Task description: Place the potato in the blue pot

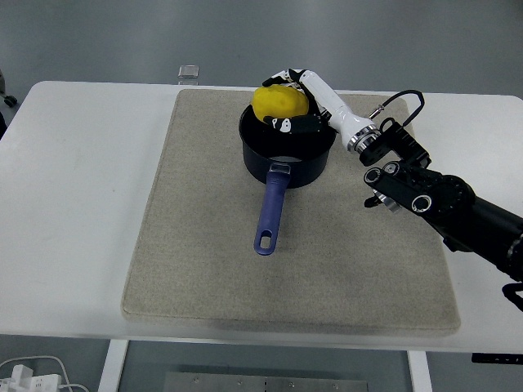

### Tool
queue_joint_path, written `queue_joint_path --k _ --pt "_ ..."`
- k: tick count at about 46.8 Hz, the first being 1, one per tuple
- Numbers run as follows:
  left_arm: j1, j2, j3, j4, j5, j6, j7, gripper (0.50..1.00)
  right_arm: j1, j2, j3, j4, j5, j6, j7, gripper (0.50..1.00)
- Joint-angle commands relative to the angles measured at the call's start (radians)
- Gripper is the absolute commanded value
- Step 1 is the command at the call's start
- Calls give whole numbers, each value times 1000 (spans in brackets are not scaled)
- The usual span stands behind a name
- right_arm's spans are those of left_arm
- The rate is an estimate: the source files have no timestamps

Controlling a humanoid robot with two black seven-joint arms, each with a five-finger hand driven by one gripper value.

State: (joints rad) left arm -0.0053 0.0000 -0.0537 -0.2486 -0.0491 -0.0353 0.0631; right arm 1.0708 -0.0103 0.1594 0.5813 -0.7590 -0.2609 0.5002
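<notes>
The blue pot (286, 155) stands on the beige mat (204, 245) at the upper middle, its blue handle (271, 212) pointing toward the near edge. My right hand (296, 100) reaches in from the right and is shut on the yellow potato (279, 102), holding it over the pot's far rim. The fingers (290, 124) wrap around the potato from the front and back. The left arm is not in view.
The beige mat covers most of the white table (73, 204). A small clear object (189, 72) sits at the table's far edge. My right forearm (441, 200) crosses the mat's right side. White cables (33, 376) lie on the floor at bottom left.
</notes>
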Motion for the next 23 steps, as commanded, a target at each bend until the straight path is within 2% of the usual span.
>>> queue_joint_path --k 1,12,13,17,18,20,23 --pt "1 0 0 0 0 0 0 994 -5 -3 0 0 1 0 0 500" --pt "1 0 0 2 0 0 0 992 -23 -10 2 2 1 -12 1 500" --pt "1 0 0 2 0 0 0 992 -25 -10 2 2 1 -12 1 535" --pt "1 0 0 2 0 0 0 992 -25 -11 2 2 1 -12 1 819" --pt "1 0 0 2 0 0 0 992 -25 -11 2 2 1 -12 3 874" --pt "1 0 0 2 0 0 0 994 -25 -13 0 2 1 -12 4 913" --pt "1 0 0 2 0 0 0 994 -25 -14 2 2 3 -12 14 915"
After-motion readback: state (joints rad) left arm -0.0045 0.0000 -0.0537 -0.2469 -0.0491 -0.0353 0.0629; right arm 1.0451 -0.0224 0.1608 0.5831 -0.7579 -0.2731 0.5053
